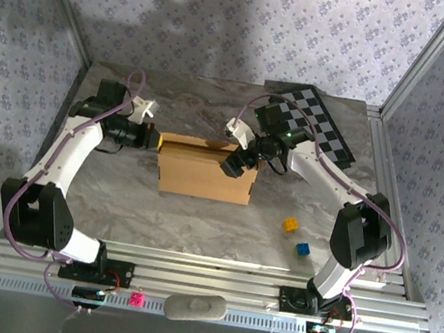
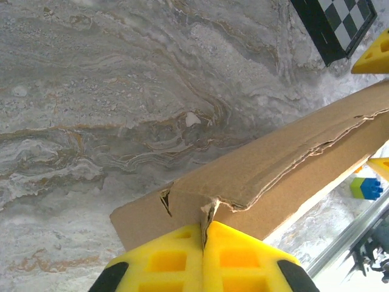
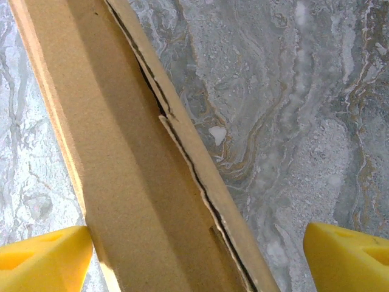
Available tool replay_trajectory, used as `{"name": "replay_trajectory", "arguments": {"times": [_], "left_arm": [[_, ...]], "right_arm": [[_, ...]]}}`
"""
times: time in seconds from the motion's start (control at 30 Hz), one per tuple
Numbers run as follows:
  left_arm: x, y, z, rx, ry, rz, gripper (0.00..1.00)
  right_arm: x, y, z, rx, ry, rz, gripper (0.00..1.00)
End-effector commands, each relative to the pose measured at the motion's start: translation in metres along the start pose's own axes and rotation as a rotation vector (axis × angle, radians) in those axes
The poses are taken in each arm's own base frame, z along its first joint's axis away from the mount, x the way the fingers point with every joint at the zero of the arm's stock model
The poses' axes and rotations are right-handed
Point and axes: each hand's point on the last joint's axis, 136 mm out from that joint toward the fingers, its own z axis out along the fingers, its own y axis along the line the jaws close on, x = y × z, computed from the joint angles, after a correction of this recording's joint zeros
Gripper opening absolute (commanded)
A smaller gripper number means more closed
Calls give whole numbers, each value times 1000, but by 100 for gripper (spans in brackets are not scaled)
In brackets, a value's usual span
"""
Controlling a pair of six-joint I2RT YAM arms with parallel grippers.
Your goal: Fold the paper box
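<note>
paper box [image 1: 204, 174]: plain brown cardboard, folded into a shallow rect. shape, sits approx mid worktop [image 1: 154, 219], long side facing the near edge. Top edge looks ragged w/ split layers up close.

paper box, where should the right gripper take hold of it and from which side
I'd grip the far long wall of the paper box near its right end, coming down from above, one finger inside, one outside. That wall stands as a thin straight edge between the fingers of the open right gripper, and the left gripper pinches its left end.
</note>
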Motion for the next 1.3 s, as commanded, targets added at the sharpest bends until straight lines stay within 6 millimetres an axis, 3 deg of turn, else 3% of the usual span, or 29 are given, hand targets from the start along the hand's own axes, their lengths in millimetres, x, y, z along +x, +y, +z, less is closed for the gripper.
{"name": "replay_trajectory", "arguments": {"times": [0.0, 0.57, 1.27], "left_arm": [[-12, -23, -8, 85, -13, -47, 0], [-15, -25, -4, 110, -1, -173, 0], [11, -1, 9, -2, -49, -30, 0]], "right_arm": [[3, 12, 8, -39, 33, 9, 91], [0, 11, 10, -36, 32, 3, 91], [-1, 7, 9, -23, 27, 13, 91]]}}
